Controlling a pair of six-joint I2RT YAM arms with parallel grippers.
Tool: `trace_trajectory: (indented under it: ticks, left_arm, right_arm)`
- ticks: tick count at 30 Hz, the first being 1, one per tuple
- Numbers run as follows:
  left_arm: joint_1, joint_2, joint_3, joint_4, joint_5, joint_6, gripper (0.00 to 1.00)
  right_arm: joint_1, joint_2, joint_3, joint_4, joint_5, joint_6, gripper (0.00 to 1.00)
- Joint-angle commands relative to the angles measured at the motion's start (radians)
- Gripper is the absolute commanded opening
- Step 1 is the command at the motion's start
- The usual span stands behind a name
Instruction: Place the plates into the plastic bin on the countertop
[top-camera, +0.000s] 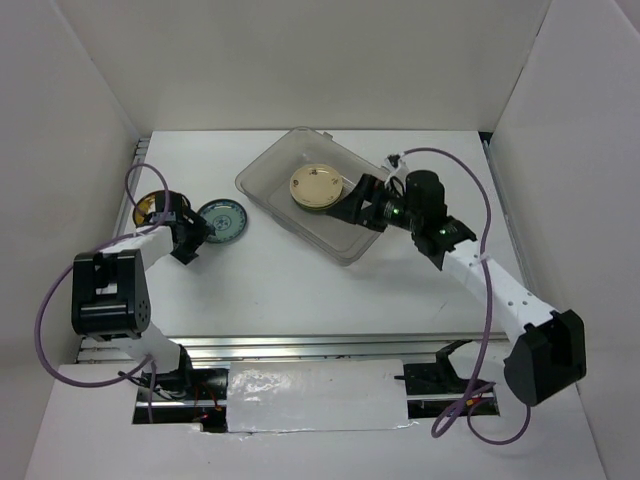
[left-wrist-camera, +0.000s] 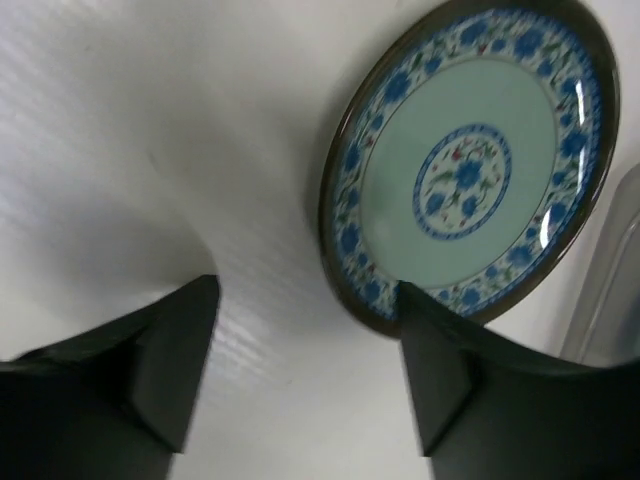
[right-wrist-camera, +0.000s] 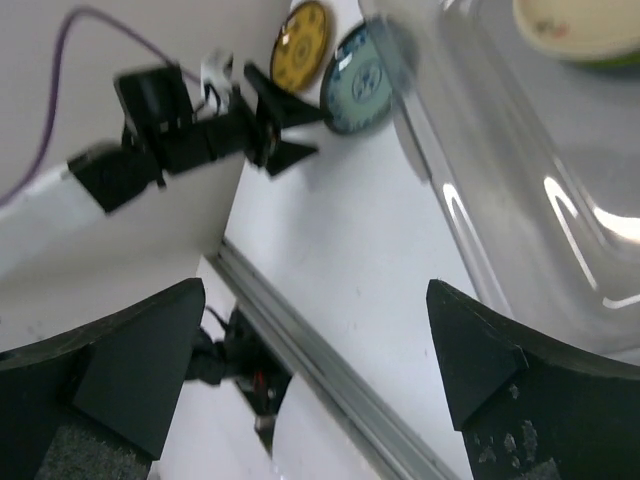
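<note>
- The left gripper (left-wrist-camera: 308, 360) is held spread and released; mostly bare countertop (left-wrist-camera: 150, 150) is seen between its fingers.
- A teal plate (left-wrist-camera: 468, 168) lies flat just ahead of it, its near rim overlapped by one finger (left-wrist-camera: 445, 390); whether they touch cannot be told.
- Open countertop is seen ahead of the other finger; a golden plate (top-camera: 150, 207) lies behind that gripper, beside its wrist.
- The right gripper (right-wrist-camera: 315, 350) is likewise spread wide and empty, and in the top view is seen over the bin's (top-camera: 262, 172) rim.
- Just ahead of it in the bin, a cream plate (top-camera: 318, 186) is stacked on a green one (top-camera: 325, 209), of which only a rim is shown.
- Both wrist views are blurred, and the bin's wall is cut off at their edges.
- The countertop is enclosed by white walls on three sides, and a metal rail (right-wrist-camera: 330, 372) runs along its front.
</note>
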Motion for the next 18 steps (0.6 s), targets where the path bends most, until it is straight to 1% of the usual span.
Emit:
trace_trajectory:
  ticks: [1, 3, 4, 9, 11, 12, 15, 16, 17, 18]
  left_arm:
    - [0.000, 0.068, 0.050, 0.045, -0.032, -0.042, 0.78]
    - [0.000, 0.094, 0.053, 0.040, -0.049, -0.054, 0.75]
    - [0.000, 0.102, 0.053, 0.041, -0.052, -0.062, 0.68]
    - [0.000, 0.153, 0.053, 0.060, -0.066, -0.071, 0.62]
    - [0.000, 0.168, 0.053, 0.074, -0.066, -0.070, 0.57]
    - [0.000, 0.173, 0.053, 0.075, -0.067, -0.071, 0.44]
    - [-0.001, 0.180, 0.051, 0.087, -0.066, -0.073, 0.30]
    - [-0.003, 0.185, 0.053, 0.081, -0.067, -0.071, 0.19]
    - [-0.003, 0.177, 0.059, 0.065, -0.073, -0.073, 0.11]
    - [-0.003, 0.164, 0.057, 0.031, -0.082, -0.074, 0.00]
  right_arm:
    - [0.021, -0.080, -0.095, 0.105, -0.058, 0.010, 1.00]
    - [0.021, -0.143, -0.149, 0.111, -0.044, 0.019, 1.00]
    - [0.021, -0.164, -0.164, 0.114, -0.041, 0.024, 1.00]
    - [0.025, -0.275, -0.220, 0.077, -0.001, 0.017, 1.00]
    - [0.022, -0.313, -0.233, 0.077, -0.003, 0.019, 1.00]
    - [0.021, -0.324, -0.235, 0.077, -0.003, 0.019, 1.00]
    - [0.021, -0.376, -0.244, 0.040, -0.003, 0.022, 1.00]
    - [0.021, -0.404, -0.244, 0.032, -0.003, 0.022, 1.00]
    - [0.019, -0.421, -0.244, 0.016, 0.000, 0.021, 1.00]
    - [0.021, -0.433, -0.246, 0.009, 0.005, 0.019, 1.00]
